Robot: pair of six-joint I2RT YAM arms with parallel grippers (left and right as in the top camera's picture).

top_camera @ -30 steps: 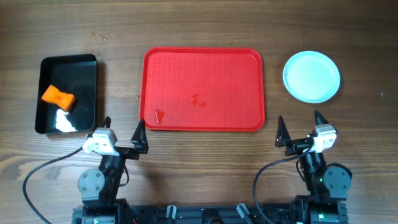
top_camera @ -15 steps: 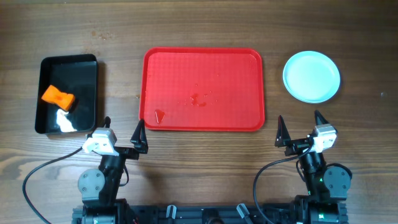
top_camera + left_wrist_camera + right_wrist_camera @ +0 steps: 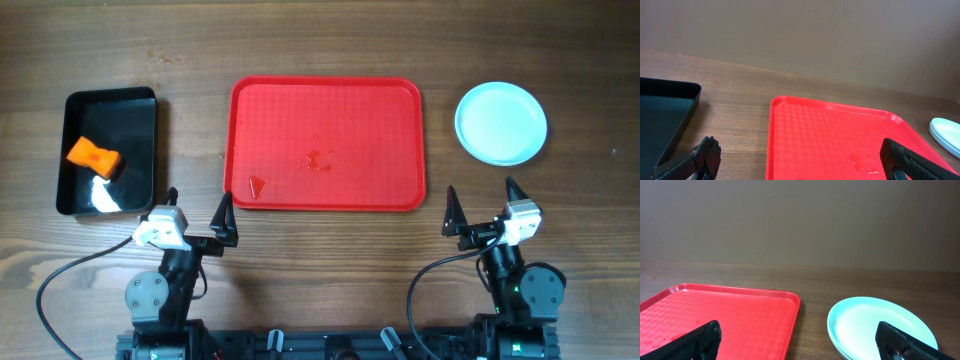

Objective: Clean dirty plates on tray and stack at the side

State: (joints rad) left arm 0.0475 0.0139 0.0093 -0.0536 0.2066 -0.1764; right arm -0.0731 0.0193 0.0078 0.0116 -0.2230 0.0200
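Note:
The red tray [image 3: 326,143] lies in the middle of the table with nothing on it but a few wet spots [image 3: 320,160]. To its right, off the tray, the pale mint plates [image 3: 501,123] rest in one stack on the wood; the right wrist view shows the stack [image 3: 880,325] from the side. My left gripper [image 3: 197,213] hovers open near the tray's front left corner, holding nothing. My right gripper [image 3: 484,208] is open too, in front of the plates and apart from them. The tray [image 3: 835,142] fills the left wrist view between the fingers.
A black glossy bin [image 3: 108,152] stands at the far left with an orange sponge [image 3: 93,156] and a white glare of light in it. Both arm bases sit at the table's front edge.

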